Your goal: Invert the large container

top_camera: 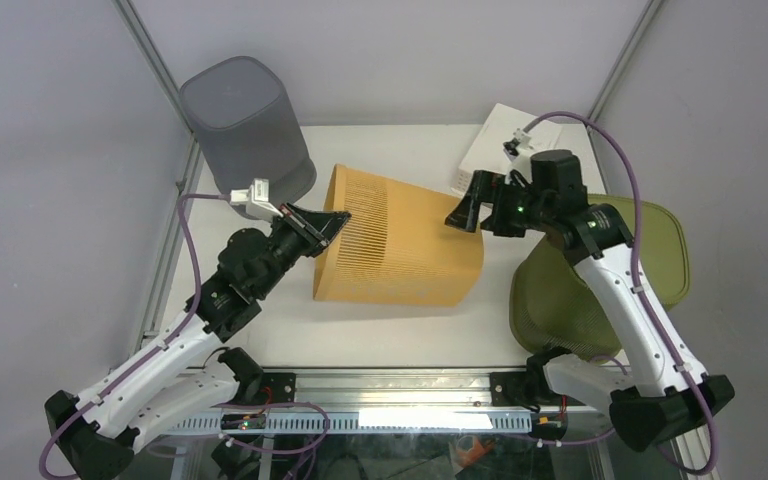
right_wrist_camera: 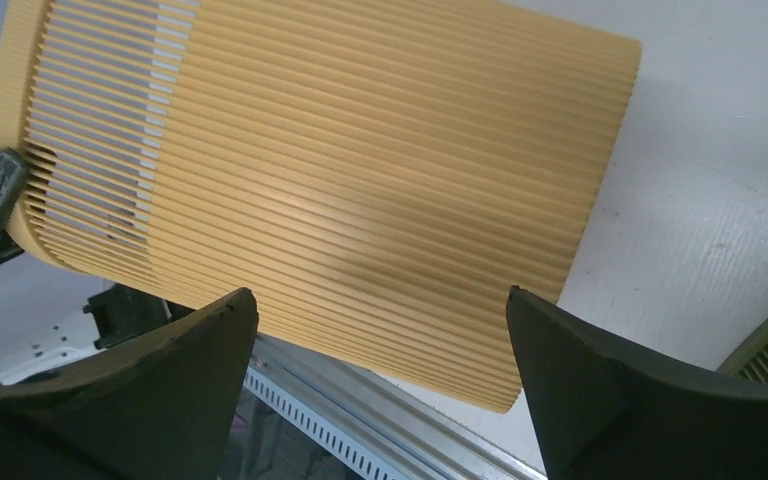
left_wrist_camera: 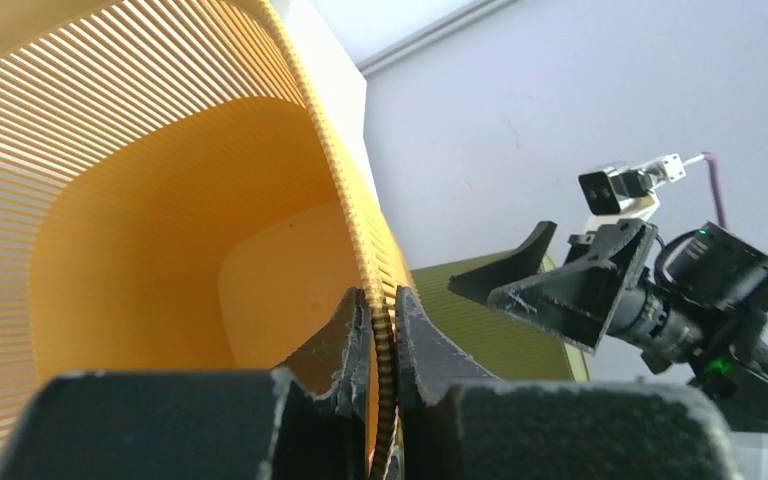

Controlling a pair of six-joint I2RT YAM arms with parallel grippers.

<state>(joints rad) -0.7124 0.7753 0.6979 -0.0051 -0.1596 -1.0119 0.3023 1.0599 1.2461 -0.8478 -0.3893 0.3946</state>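
Note:
The large orange ribbed container (top_camera: 400, 245) lies tipped on its side on the white table (top_camera: 380, 335), its open mouth facing left. My left gripper (top_camera: 332, 222) is shut on the rim of that mouth; in the left wrist view the gripper (left_wrist_camera: 382, 300) pinches the ribbed wall (left_wrist_camera: 355, 190), one finger inside and one outside. My right gripper (top_camera: 467, 205) is open and empty, over the container's side near its closed end. In the right wrist view its fingers (right_wrist_camera: 380, 293) spread wide over the container's side (right_wrist_camera: 360, 170), not touching it.
A grey container (top_camera: 245, 120) stands at the back left. An olive green ribbed container (top_camera: 600, 280) stands upside down at the right, under my right arm. A white box (top_camera: 490, 150) sits at the back. The metal front rail (top_camera: 390, 385) runs along the near edge.

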